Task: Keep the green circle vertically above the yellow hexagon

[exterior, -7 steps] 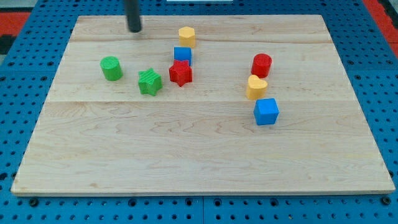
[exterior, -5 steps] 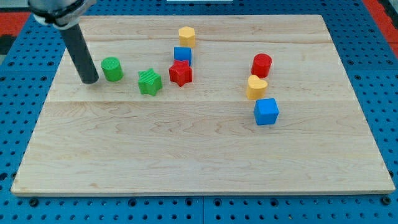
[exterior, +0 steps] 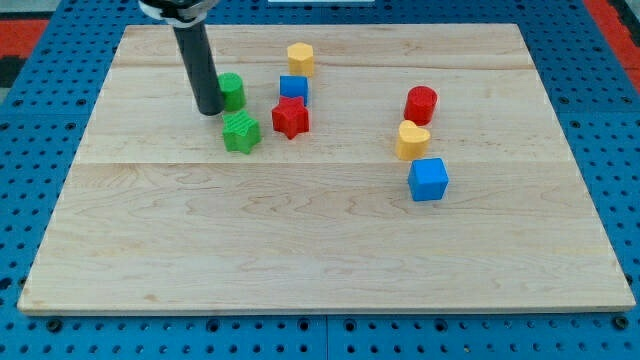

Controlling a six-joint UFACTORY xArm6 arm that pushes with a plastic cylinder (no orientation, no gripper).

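Note:
The green circle [exterior: 232,90] sits on the wooden board at the upper left of centre. My tip [exterior: 209,110] is right against its left side, the dark rod covering part of it. The yellow hexagon [exterior: 300,58] stands up and to the right of the circle, near the view's top. The circle lies lower than the hexagon and to its left.
A green star [exterior: 240,131] lies just below the circle. A blue cube [exterior: 293,88] and a red star [exterior: 291,118] stand below the hexagon. A red cylinder [exterior: 421,104], a yellow heart [exterior: 412,140] and a blue cube [exterior: 428,179] form a column at the right.
My tip swung from the board's top down to the left of the green circle, then pushed it right and a little up, next to the green star.

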